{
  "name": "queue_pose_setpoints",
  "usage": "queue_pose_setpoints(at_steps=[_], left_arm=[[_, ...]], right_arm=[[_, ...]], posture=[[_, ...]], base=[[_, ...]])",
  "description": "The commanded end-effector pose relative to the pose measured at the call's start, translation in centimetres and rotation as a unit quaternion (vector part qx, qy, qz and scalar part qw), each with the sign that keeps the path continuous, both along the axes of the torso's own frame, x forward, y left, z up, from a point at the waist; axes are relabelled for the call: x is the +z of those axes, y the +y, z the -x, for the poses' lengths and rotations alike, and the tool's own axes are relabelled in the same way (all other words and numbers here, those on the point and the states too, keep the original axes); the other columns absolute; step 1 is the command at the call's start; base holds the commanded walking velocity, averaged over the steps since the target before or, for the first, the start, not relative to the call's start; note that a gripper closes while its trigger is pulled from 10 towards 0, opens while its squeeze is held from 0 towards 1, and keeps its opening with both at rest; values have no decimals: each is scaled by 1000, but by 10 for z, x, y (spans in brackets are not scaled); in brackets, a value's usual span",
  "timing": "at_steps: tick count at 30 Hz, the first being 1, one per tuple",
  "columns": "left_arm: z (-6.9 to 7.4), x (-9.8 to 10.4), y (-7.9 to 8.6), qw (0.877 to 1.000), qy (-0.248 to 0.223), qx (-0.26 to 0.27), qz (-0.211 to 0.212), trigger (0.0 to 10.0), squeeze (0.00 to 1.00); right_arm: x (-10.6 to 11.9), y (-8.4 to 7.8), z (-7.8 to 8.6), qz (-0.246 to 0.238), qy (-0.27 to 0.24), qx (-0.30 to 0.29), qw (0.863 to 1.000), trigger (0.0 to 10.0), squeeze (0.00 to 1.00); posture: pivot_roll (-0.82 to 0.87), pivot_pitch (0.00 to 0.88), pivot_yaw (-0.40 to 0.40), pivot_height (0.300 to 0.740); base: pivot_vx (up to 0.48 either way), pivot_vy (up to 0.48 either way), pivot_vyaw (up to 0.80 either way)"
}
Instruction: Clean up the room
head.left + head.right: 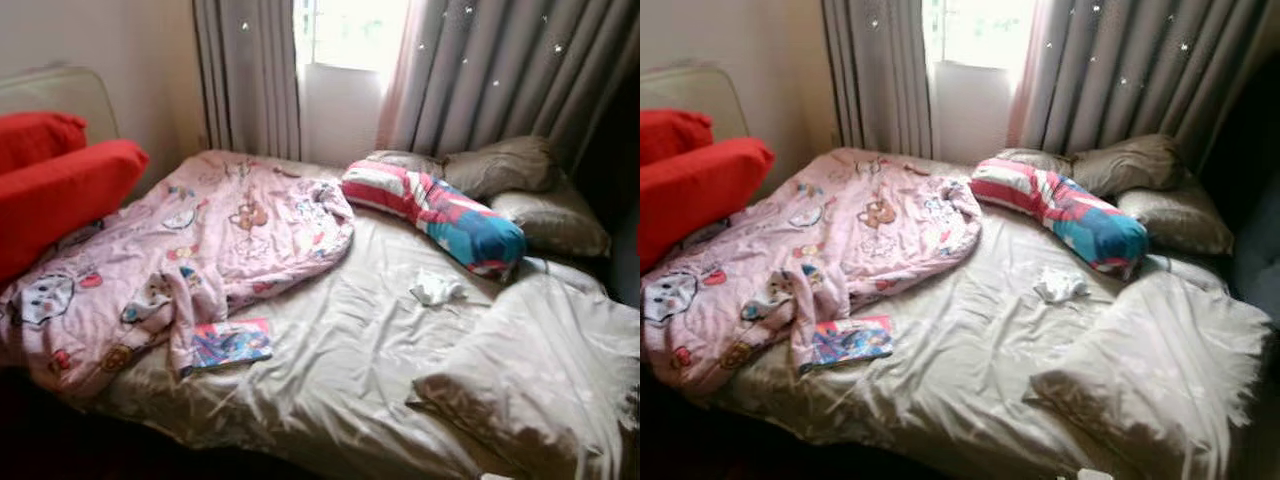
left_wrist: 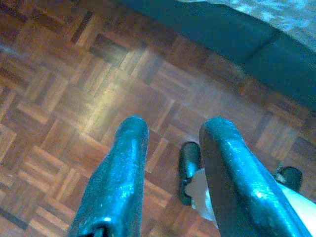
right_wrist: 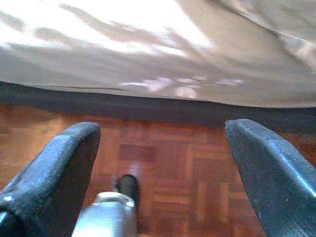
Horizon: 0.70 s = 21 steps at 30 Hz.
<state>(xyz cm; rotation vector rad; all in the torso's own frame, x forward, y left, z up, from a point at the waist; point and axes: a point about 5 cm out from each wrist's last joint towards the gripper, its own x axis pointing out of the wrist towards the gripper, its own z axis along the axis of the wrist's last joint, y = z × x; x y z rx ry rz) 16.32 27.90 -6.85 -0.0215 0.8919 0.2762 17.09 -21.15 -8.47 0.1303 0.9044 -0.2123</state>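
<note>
An unmade bed with a beige sheet (image 1: 350, 350) lies ahead. A pink cartoon-print blanket (image 1: 190, 250) is bunched over its left half. A colourful book (image 1: 232, 342) lies by the blanket's near edge. A crumpled white cloth (image 1: 436, 288) sits mid-bed. A striped red, white and blue bolster (image 1: 435, 215) rests near the beige pillows (image 1: 505, 165). My left gripper (image 2: 170, 136) hangs open over the parquet floor (image 2: 74, 98). My right gripper (image 3: 163, 138) hangs open, low beside the bed's edge (image 3: 148, 74).
A red cushioned seat (image 1: 55, 190) stands left of the bed. Grey curtains (image 1: 500, 70) flank a bright window (image 1: 350, 35) behind it. A bulky beige duvet (image 1: 545, 380) is heaped at the near right corner. My own feet (image 2: 190, 170) stand on the wood floor.
</note>
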Motion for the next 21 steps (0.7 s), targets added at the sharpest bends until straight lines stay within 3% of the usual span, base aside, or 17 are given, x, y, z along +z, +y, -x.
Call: queue_pose_setpoints(at_steps=[1, 21], left_arm=[[7, -2, 4, 1000, 11, 10, 0, 10000, 0], [6, 1, 9, 1000, 11, 7, -5, 10000, 0]], right_arm=[[1, 1, -3, -2, -3, -6, 1000, 10000, 0], [-2, 9, 0, -12, 3, -4, 1000, 10000, 0]], posture=[[31, 0, -46, 740], [34, 0, -19, 740]], base=[[0, 0, -781], [0, 0, -745]])
